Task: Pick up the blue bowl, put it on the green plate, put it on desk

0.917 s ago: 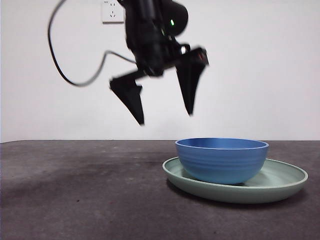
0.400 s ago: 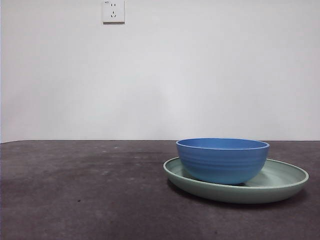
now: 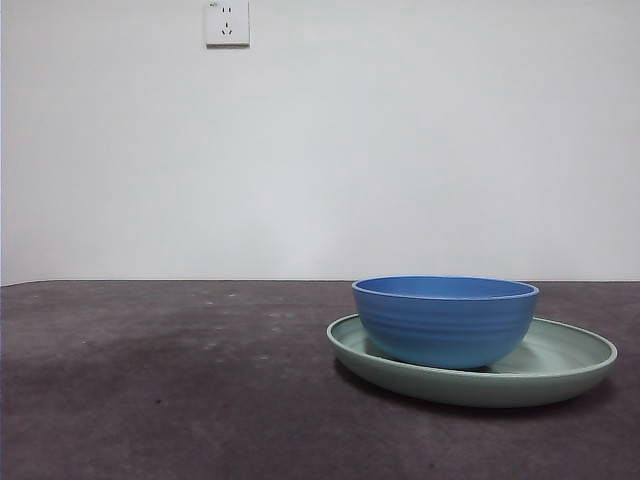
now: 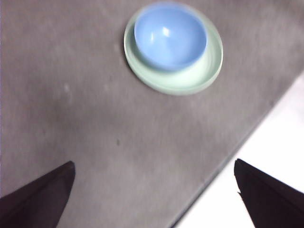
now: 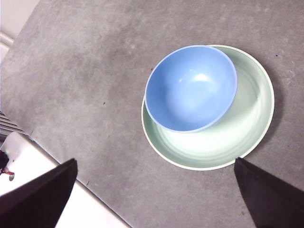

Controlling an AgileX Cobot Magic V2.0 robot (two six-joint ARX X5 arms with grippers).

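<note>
The blue bowl rests inside the green plate, off-centre toward the plate's left side in the front view. The plate lies flat on the dark grey desk. Both wrist views look down on the pair from high up: bowl in plate, and bowl in plate. My left gripper hangs open and empty far above the desk. High over the plate, my right gripper is likewise open with nothing in it. Neither gripper appears in the front view.
A white wall with a socket stands behind the desk. The desk's edge runs diagonally in the left wrist view, with pale floor beyond. A white ledge borders the desk in the right wrist view.
One second ago an open gripper hung above and left of the bowl in the front view. It has risen out of that view. Bowl and plate have not moved.
</note>
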